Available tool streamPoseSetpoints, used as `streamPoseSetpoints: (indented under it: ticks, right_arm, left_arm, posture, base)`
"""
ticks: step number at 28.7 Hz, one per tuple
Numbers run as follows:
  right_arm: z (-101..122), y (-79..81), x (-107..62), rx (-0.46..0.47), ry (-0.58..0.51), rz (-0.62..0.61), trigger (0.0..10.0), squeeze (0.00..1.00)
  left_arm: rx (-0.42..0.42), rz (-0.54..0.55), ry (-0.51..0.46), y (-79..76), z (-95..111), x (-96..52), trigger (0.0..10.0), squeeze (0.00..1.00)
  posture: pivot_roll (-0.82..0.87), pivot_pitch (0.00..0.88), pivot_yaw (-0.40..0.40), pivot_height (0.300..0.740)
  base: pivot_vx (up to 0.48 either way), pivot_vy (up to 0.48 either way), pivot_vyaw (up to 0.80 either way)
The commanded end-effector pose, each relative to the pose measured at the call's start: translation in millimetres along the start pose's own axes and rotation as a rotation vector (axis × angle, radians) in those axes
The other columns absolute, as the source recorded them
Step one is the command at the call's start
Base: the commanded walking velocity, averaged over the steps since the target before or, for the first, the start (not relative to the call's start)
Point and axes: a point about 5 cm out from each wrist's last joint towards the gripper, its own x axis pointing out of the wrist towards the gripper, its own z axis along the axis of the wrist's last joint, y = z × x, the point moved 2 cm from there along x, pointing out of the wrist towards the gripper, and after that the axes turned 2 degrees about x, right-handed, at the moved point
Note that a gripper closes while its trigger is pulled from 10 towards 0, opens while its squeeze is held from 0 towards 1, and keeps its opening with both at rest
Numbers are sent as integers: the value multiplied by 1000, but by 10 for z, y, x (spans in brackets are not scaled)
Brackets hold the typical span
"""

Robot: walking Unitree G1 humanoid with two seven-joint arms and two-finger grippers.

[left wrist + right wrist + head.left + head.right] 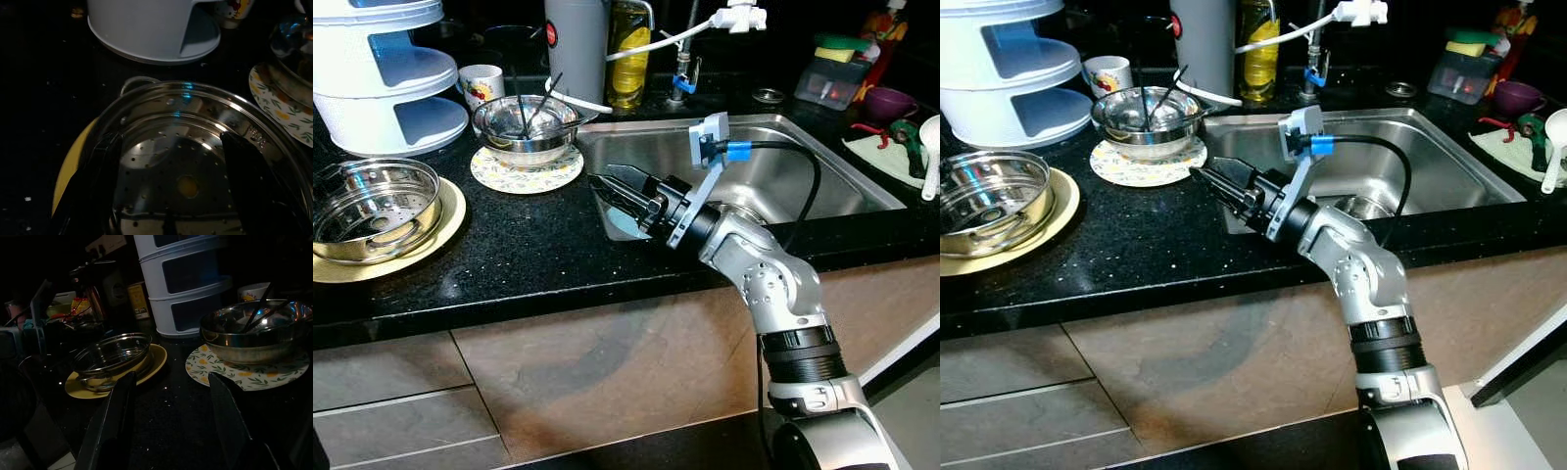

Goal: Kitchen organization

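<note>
The right claw (pixel 607 186) hovers with fingers spread and empty over the black bench (pixel 529 245) at the sink's (pixel 822 186) left rim. At its ten o'clock, one bowl (pixel 526 127) holding two chopsticks sits on one flowered mat (pixel 524 171). Toward nine o'clock, one steamer pan (pixel 374 206) rests on one yellow plate (pixel 445 230); the left claw (pixel 171 205) hangs spread in front of that pan.

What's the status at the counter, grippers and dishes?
Right gripper open, empty, over sink's left edge, aimed between steamer pan and steel bowl on floral mat. Left gripper open in front of perforated steamer pan on yellow plate. Nothing in the way.
</note>
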Motion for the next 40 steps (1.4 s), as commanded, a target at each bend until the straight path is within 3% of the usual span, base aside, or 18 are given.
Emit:
streamPoseSetpoints:
  ticks: [1, 4, 9, 24, 30, 31, 32, 40]
  right_arm:
    - [-8, 36, -6, -5, 9, 15, 10000, 0]
    - [-6, 38, -10, -2, 10, 16, 10000, 0]
    - [-13, 32, -21, 6, 13, 19, 10000, 0]
    - [-72, 41, -15, 12, 47, 34, 10000, 0]
    - [-72, 31, -17, 11, 49, 32, 10000, 0]
    - [-72, 29, -18, 11, 49, 31, 10000, 0]
    - [-71, 25, -20, 11, 49, 29, 10000, 0]
    - [-70, 3, -23, 17, 44, 20, 10000, 0]
  left_arm:
    - [-11, 26, 42, 46, -92, 9, 10000, 0]
    - [4, 82, 52, 102, -108, 4, 10000, 0]
    - [-7, 194, -25, 279, 49, -35, 10000, 0]
    - [-25, 214, 122, 374, -319, -3, 10000, 0]
    - [-28, 199, 131, 352, -352, 15, 10000, 0]
    - [-27, 197, 130, 351, -351, 16, 7137, 0]
    - [-20, 198, 124, 353, -344, 16, 0, 0]
    - [-8, 203, 101, 377, -287, 9, 0, 0]
  posture:
    - [36, 189, -34, 740]
    - [36, 189, -34, 740]
    - [37, 198, -38, 740]
    - [37, 199, -40, 740]
    - [33, 198, -39, 740]
    - [33, 198, -39, 740]
    - [33, 198, -39, 740]
    - [33, 198, -39, 740]
  base:
    - [0, 0, 0]
    - [0, 0, 0]
    - [0, 0, 0]
    - [0, 0, 0]
    - [0, 0, 0]
    - [0, 0, 0]
    - [0, 0, 0]
    - [0, 0, 0]
